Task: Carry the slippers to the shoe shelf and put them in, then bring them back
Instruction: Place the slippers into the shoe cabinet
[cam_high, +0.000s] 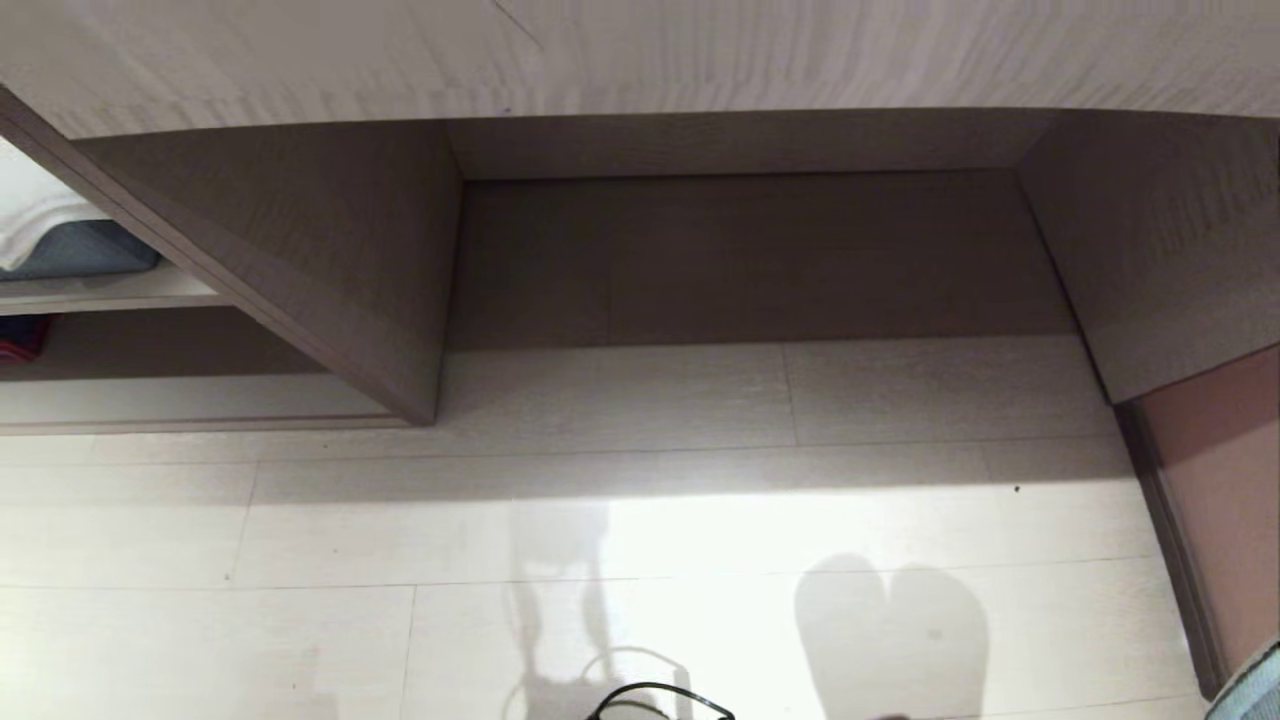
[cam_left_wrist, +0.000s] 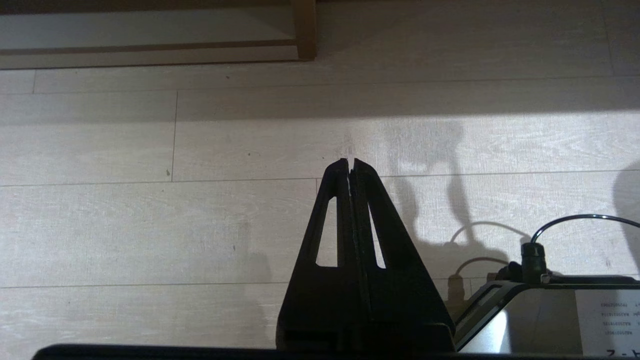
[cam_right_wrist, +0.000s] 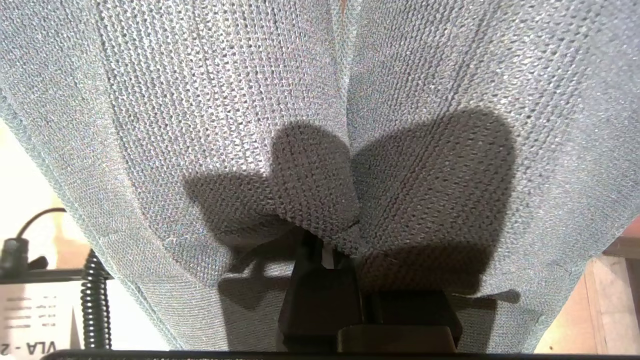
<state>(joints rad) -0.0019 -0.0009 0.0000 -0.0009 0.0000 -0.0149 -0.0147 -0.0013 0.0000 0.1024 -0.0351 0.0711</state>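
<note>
The slippers (cam_right_wrist: 250, 100) are blue-grey knit and fill the right wrist view, hanging side by side. My right gripper (cam_right_wrist: 325, 245) is shut on their bunched edges, and the fabric hides its fingertips. In the head view only a corner of the slippers (cam_high: 1255, 690) shows at the lower right, with their heart-shaped shadow on the floor. The shoe shelf (cam_high: 150, 400), a low grey-brown cubby with a pale base board, lies at the far left. That shoe shelf (cam_left_wrist: 150, 30) also appears in the left wrist view. My left gripper (cam_left_wrist: 350, 162) hangs shut and empty over the pale floor.
Straight ahead is a wide alcove (cam_high: 750, 260) under a white front, with floor running into it. A red item (cam_high: 20, 340) sits in the left cubby, and folded cloth (cam_high: 70, 245) lies on the board above. A pinkish panel (cam_high: 1220, 480) stands at the right. A black cable (cam_high: 660, 695) crosses the lower edge.
</note>
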